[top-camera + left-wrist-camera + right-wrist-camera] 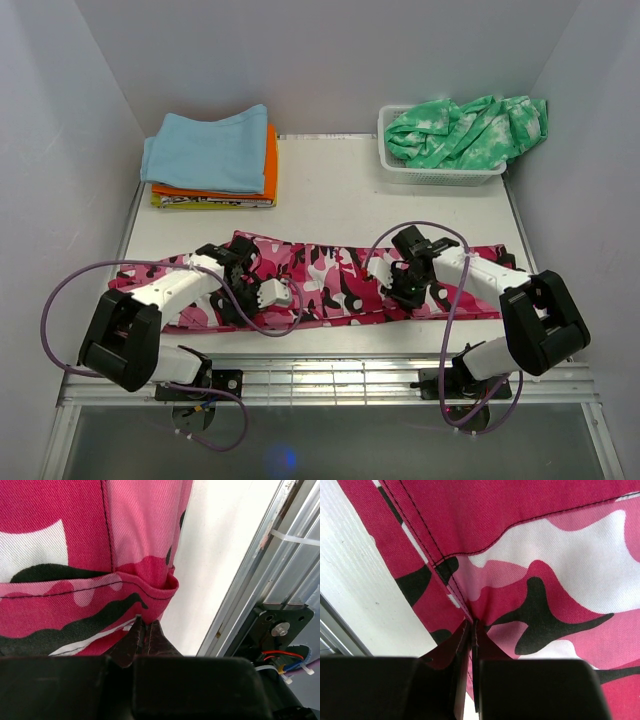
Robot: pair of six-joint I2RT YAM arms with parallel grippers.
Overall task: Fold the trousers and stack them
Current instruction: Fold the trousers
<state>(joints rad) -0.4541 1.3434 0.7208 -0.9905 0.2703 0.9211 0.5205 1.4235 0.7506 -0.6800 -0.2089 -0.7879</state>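
The pink camouflage trousers (pixel 330 275) lie in a long band across the near part of the table, from the left edge to the right. My left gripper (pixel 245 308) is down on their near edge left of centre; the left wrist view shows its fingertips (pixel 146 623) shut on a folded hem of the trousers (pixel 75 530). My right gripper (pixel 400 297) rests on the cloth right of centre. In the right wrist view its fingertips (pixel 472 624) are shut on a stitched seam of the trousers (pixel 545 555), close to the cloth's edge.
A stack of folded clothes (pixel 215 150), light blue over orange and yellow, sits at the back left. A white basket (pixel 440 175) at the back right holds a green-and-white tie-dye garment (pixel 465 130). A metal rail (pixel 330 375) runs along the table's near edge. White walls enclose three sides.
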